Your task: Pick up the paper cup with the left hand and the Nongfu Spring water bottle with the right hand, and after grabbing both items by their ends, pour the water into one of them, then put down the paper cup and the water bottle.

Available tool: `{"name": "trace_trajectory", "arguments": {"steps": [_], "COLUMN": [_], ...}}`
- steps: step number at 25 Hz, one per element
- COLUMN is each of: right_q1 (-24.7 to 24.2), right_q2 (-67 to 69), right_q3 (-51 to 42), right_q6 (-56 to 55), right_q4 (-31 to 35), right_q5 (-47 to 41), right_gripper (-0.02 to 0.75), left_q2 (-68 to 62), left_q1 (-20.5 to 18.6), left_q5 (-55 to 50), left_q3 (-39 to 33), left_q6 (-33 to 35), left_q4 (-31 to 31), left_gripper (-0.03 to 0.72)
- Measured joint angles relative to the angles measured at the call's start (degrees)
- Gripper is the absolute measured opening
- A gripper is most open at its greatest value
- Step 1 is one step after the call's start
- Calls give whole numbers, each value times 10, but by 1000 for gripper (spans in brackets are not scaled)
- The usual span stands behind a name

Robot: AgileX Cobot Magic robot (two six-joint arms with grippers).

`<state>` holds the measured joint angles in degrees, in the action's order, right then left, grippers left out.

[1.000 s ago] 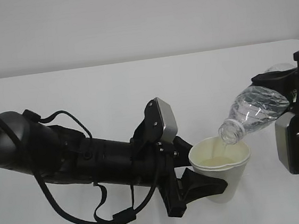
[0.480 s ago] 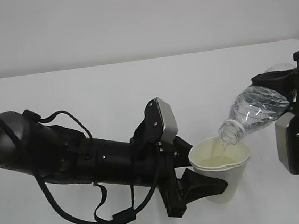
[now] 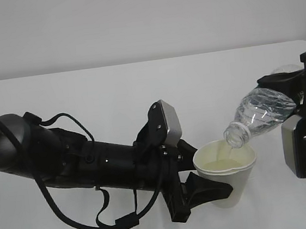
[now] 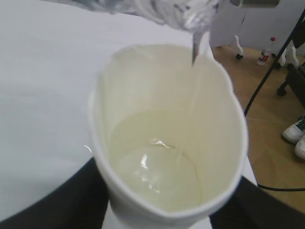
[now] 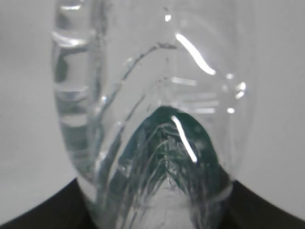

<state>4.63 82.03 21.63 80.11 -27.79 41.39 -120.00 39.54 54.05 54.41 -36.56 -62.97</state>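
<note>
My left gripper [image 3: 203, 181] is shut on the paper cup [image 3: 236, 185] and holds it upright just above the table; black fingers [image 4: 57, 200] flank the cup's [image 4: 143, 95] squeezed, oval rim. My right gripper [image 3: 297, 105] is shut on the base end of the Nongfu Spring water bottle [image 3: 259, 113], which is tilted with its open mouth down over the cup. A thin stream of water [image 4: 193, 100] runs from that mouth into the water that already fills about half the cup. In the right wrist view the clear bottle [image 5: 152, 95] fills the frame, a dark green shape showing through.
The white table [image 3: 113, 97] spreads around both arms, with a pale wall behind it. Past the table's right edge, the left wrist view shows a wooden floor [image 4: 267, 143] with a black cable, chair feet and a pair of shoes.
</note>
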Motion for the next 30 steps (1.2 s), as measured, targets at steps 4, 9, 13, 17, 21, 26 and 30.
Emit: {"name": "trace_trajectory", "arguments": {"steps": [4,9,13,17,21,26,30], "right_q1": [0,0,0,0,0,0,0], "right_q2": [0,0,0,0,0,0,0], "right_q3": [0,0,0,0,0,0,0], "right_q6": [0,0,0,0,0,1,1], "right_q4": [0,0,0,0,0,0,0], "right_q5": [0,0,0,0,0,0,0], "right_gripper": [365,365,365,365,365,365,365], "left_q2": [0,0,0,0,0,0,0], "left_q1": [0,0,0,0,0,0,0], "left_q5": [0,0,-1,-1,-1,-1,-1], "left_q3": [0,0,0,0,0,0,0], "left_q6": [0,0,0,0,0,0,0], "left_q4": [0,0,0,0,0,0,0], "left_gripper": [426,426,426,426,426,426,426]}}
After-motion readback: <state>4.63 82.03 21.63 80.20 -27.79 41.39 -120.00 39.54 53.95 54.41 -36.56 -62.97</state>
